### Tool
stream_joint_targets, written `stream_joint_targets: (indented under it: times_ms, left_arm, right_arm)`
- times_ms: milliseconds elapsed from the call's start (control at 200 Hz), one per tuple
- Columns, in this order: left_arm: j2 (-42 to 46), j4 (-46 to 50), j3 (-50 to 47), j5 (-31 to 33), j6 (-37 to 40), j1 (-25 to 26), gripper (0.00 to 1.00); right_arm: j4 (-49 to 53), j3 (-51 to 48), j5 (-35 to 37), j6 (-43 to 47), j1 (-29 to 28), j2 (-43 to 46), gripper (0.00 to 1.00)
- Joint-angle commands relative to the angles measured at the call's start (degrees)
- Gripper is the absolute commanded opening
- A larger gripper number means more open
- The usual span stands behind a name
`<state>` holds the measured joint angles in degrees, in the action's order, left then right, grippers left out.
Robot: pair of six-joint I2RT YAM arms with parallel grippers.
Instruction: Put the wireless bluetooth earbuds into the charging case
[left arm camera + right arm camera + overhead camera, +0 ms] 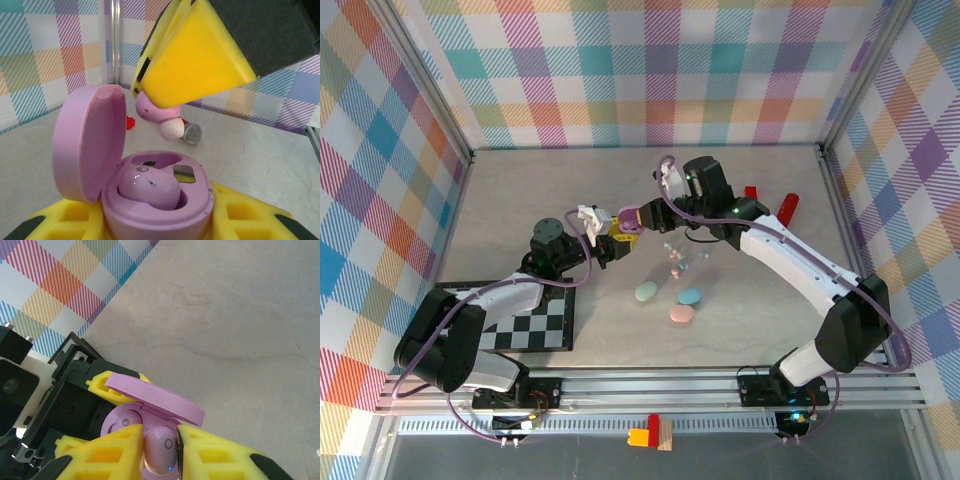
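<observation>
My left gripper (155, 222) is shut on the base of an open purple charging case (200, 200), whose lid (90, 140) stands up on the left. One purple earbud (150, 187) sits in a socket of the case. The socket beside it is open. My right gripper (161, 440) is shut on a second purple earbud (161, 447), held just above the case with its white tip (172, 130) pointing down. In the top view both grippers (616, 236) (644, 216) meet over the table's middle at the case (631, 214).
Three closed cases lie on the table: mint (647, 292), blue (691, 296), pink (681, 315). Several tiny loose buds (675, 262) lie just behind them. A red microphone and another red object lie at the back right. A checkered mat (535, 328) lies front left.
</observation>
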<state>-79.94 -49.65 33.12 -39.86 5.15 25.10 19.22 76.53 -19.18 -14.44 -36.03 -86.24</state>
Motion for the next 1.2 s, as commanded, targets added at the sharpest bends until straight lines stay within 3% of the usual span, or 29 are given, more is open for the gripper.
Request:
stream_joint_targets:
  times_ms: [0, 690, 785, 1110, 1195]
  left_arm:
    - [2.22, -2.33, 0.65, -0.31, -1.01, 0.5, 0.29]
    - [2.26, -1.49, 2.6, 0.35, -1.19, 0.56, 0.29]
    - [1.89, -2.08, 2.74, 0.13, -1.39, 0.56, 0.28]
    - [1.66, -1.9, 2.3, 0.31, -1.37, 0.56, 0.28]
    - [1.0, -2.46, 2.36, 0.4, -1.41, 0.56, 0.28]
  right_arm:
    - [0.58, 1.1, -1.12, 1.23, -0.27, -0.72, 0.24]
    - [1.38, 0.46, -4.13, 2.75, -0.55, -1.55, 0.24]
    - [1.48, 0.47, -4.01, 2.9, -0.68, -1.65, 0.31]
    - [-2.08, -0.74, -2.5, 1.89, -0.58, 1.53, 0.33]
    - [-2.99, -1.41, -2.37, 1.82, -0.62, 2.62, 0.38]
